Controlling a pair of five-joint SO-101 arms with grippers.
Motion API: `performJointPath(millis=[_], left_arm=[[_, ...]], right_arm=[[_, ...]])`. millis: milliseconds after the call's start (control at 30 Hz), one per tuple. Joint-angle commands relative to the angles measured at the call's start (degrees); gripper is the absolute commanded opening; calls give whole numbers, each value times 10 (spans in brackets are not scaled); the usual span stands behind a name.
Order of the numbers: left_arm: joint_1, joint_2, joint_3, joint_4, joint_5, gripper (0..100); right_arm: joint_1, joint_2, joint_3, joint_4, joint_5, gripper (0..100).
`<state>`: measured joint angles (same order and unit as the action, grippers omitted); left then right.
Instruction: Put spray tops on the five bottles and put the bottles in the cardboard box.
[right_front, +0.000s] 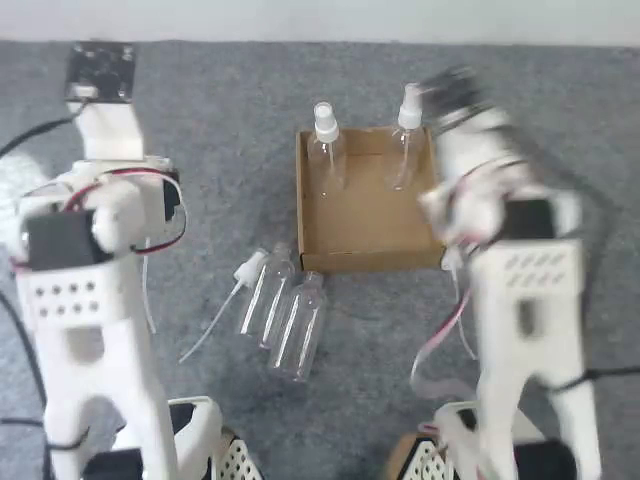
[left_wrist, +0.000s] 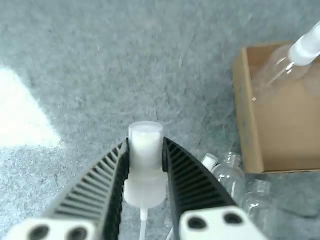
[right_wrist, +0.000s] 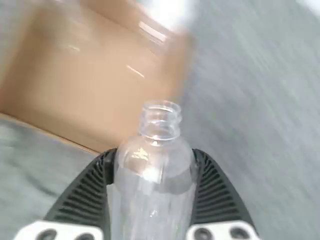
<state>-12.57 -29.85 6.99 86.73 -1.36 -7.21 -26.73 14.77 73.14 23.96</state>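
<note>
Cardboard box (right_front: 370, 262) holds two capped bottles (right_front: 327, 150) at 10 and 2 o'clock; left tool (left_wrist: 145, 146) pinches a spray top (left_wrist: 145, 167), right tool (right_wrist: 154, 156) an open-necked bottle (right_wrist: 160, 125); loose bottles (right_front: 285, 312) at its 7 o'clock await tops.

At the right of the high view my right arm (right_front: 500, 230) is a smear, and it hides part of the right side of the brown cardboard box (right_front: 365, 215). The thin tube of the white plastic spray top (left_wrist: 145, 165) runs out of frame. The clear plastic open-necked bottle (right_wrist: 155, 165) is cut off below its shoulders, and the box behind it is blurred.
</note>
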Motion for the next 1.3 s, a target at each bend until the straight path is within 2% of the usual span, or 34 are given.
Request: performJointPath(millis=[0,67,233,400,467,600,667,867,1067,1267], left_arm=[[-4,-109,-36,7,16,10],[-3,-160,-36,-1,18,10],[-2,-222,-36,-42,91,10],[-1,-225,-34,-102,170,9],[6,-229,-22,-136,203,9],[73,-229,15,-180,229,9],[101,-229,39,-209,235,9],[108,-227,88,-262,248,9],[120,-230,109,-261,249,9],[156,-230,109,-207,246,9]], right_arm=[[-190,-127,120,-102,-74,6],[-247,-159,173,-148,-98,6],[-363,-215,295,-273,-140,6],[-429,-248,360,-318,-146,6],[-442,-262,374,-321,-146,6],[-461,-285,406,-326,-146,6],[-462,-297,427,-360,-149,6],[-461,-342,522,-482,-150,6],[-458,-350,546,-509,-150,6],[-458,-345,548,-504,-150,6]])
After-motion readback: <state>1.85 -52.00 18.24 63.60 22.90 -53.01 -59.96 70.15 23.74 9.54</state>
